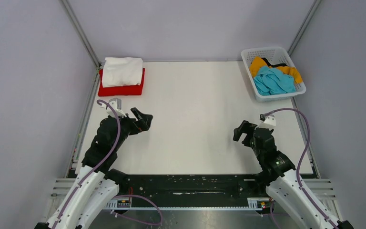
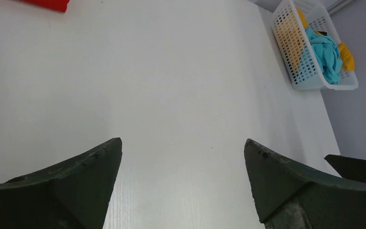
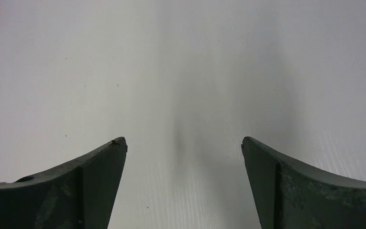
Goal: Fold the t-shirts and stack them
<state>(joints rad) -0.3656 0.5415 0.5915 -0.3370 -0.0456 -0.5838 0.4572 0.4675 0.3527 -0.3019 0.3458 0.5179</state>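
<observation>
A folded white t-shirt [image 1: 122,70] lies on a folded red t-shirt [image 1: 122,88] at the back left of the table. A crumpled turquoise t-shirt [image 1: 273,80] lies on a mustard yellow t-shirt [image 1: 258,64] in the white lattice basket [image 1: 251,83] at the back right. The basket [image 2: 299,76] with the turquoise shirt [image 2: 327,55] also shows in the left wrist view, with a red shirt corner [image 2: 47,4]. My left gripper [image 1: 143,119] is open and empty over the table's left side. My right gripper [image 1: 242,130] is open and empty over the right side.
The white table [image 1: 195,114] lies between the two grippers. Grey walls close in the left, back and right. A black rail [image 1: 190,183] runs along the near edge between the arm bases.
</observation>
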